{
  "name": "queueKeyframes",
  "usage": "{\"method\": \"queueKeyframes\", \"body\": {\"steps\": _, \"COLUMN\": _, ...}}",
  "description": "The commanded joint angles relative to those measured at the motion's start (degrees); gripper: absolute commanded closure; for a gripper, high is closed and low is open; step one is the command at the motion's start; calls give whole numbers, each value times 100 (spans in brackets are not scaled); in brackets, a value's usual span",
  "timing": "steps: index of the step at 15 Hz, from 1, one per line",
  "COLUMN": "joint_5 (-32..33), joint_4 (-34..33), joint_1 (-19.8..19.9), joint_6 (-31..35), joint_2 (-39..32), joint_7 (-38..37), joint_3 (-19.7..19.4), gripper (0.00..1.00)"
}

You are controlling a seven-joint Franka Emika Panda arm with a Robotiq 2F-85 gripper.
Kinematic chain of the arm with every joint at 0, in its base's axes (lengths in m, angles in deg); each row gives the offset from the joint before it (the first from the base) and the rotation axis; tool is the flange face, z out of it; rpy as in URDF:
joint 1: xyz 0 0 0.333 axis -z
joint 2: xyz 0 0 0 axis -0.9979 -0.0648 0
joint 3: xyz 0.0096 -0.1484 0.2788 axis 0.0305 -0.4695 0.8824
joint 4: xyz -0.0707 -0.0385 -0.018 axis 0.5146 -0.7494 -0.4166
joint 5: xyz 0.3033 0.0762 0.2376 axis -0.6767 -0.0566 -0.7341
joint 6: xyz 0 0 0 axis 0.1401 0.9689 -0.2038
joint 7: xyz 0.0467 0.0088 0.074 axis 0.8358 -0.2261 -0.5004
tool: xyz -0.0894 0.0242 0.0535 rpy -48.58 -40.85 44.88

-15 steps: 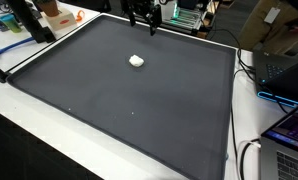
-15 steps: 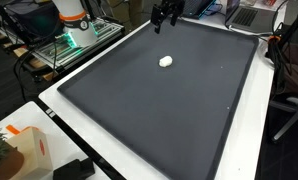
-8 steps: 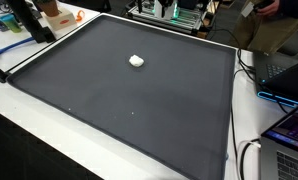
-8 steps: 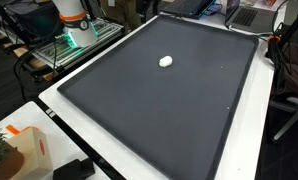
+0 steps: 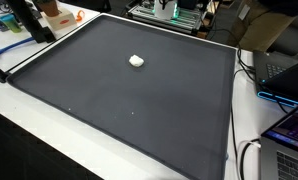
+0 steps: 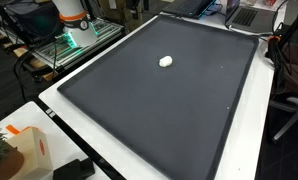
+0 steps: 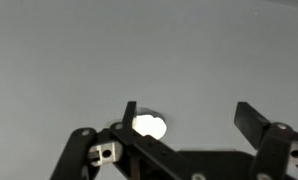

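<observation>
A dark mat [image 5: 139,110] filled both exterior views [image 6: 169,110]. The claw [image 7: 187,108] showed clearly in the wrist view, released, with its fingers spread wide and nothing between them. The small white lump [image 5: 136,61] lay on the mat's far half [image 6: 166,61], untouched.

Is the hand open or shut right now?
Open: in the wrist view the hand has its fingers wide apart, with nothing between them.

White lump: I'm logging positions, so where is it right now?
In both exterior views the white lump lies alone on the dark mat, in its far half and clear of every edge.
</observation>
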Motion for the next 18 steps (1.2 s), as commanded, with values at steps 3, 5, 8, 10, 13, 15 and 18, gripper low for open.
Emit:
{"method": "queueKeyframes", "body": {"steps": 3, "joint_5": -77, "joint_4": 11, "joint_1": -45, "joint_6": 6, "joint_2": 51, "joint_7": 114, "joint_3": -4, "gripper": 0}}
{"method": "queueKeyframes", "body": {"steps": 5, "joint_5": -658, "joint_4": 149, "joint_1": -342, "joint_6": 3, "joint_2": 355, "joint_7": 537, "joint_3": -138, "gripper": 0}}
{"method": "queueKeyframes", "body": {"steps": 8, "joint_5": -1579, "joint_4": 330, "joint_1": -761, "joint_6": -177, "joint_2": 979, "joint_7": 1038, "joint_3": -224, "gripper": 0}}
{"method": "queueKeyframes", "body": {"steps": 10, "joint_5": -1925, "joint_4": 359, "joint_1": -928, "joint_6": -277, "joint_2": 1369, "joint_7": 1082, "joint_3": -227, "gripper": 0}}
{"method": "queueKeyframes", "body": {"steps": 13, "joint_5": -2101, "joint_4": 353, "joint_1": -1067, "joint_6": -425, "joint_2": 1832, "joint_7": 1108, "joint_3": -226, "gripper": 0}}
{"method": "queueKeyframes", "body": {"steps": 15, "joint_5": -2168, "joint_4": 370, "joint_1": -1138, "joint_6": -508, "joint_2": 2062, "joint_7": 1172, "joint_3": -284, "gripper": 0}}
{"method": "queueKeyframes", "body": {"steps": 18, "joint_5": -2196, "joint_4": 405, "joint_1": -1206, "joint_6": -539, "joint_2": 2302, "joint_7": 1148, "joint_3": -284, "gripper": 22}}
